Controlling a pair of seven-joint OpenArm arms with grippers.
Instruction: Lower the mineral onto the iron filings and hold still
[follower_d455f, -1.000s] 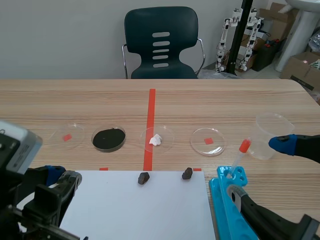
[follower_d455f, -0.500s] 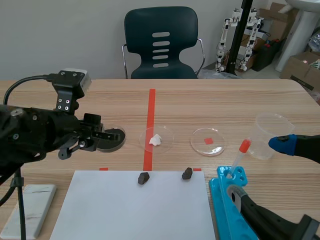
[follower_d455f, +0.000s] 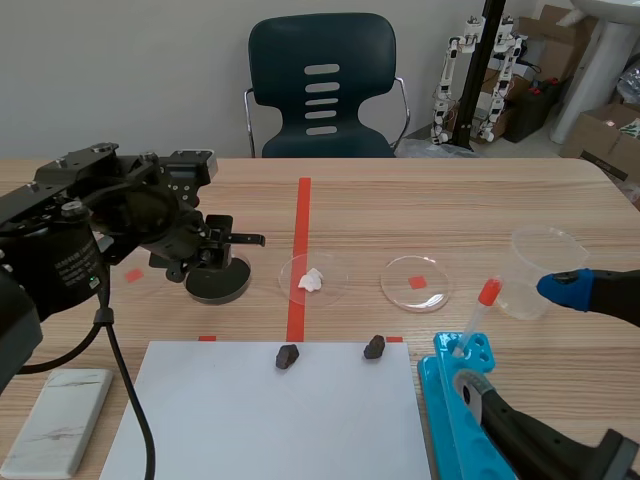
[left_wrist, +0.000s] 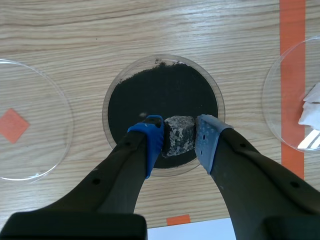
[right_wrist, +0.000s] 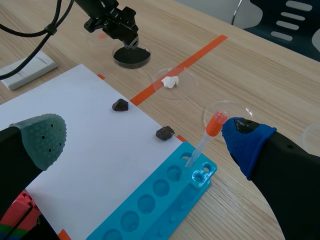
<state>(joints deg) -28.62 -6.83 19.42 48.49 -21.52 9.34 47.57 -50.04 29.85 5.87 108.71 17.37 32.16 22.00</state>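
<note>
Swinging down from the near left corner since the earlier frames, the left arm is now reaching across the surface (follower_d455f: 450, 210) and its left tool (follower_d455f: 214, 264) is hanging over the petri dish (follower_d455f: 240, 290) instead of beside it. In the left wrist view the left tool (left_wrist: 179, 138) is holding the mineral (left_wrist: 179, 135) pinched between its two blue pads (left_wrist: 152, 142), the fingers standing only a stone's width apart. The mineral is sitting over the near part of the iron filings (left_wrist: 160, 97), inside the dish rim (left_wrist: 106, 112); whether it is touching the powder cannot be told. That view alone is showing the grip and the stone's grey speckled face; the scene view is hiding the stone behind the fingers, while showing the arm arching in from the left. The right wrist view is showing the left tool (right_wrist: 131, 44) from afar, over the dish. The mineral is looking blocky, about as wide as it is tall, its flat face turning toward the wrist camera, so no long axis is standing out. The right tool (right_wrist: 147, 145) is resting wide apart near the blue tray (right_wrist: 165, 200), with the orange-capped pipette (right_wrist: 206, 136) standing in the tray between its pads.
</note>
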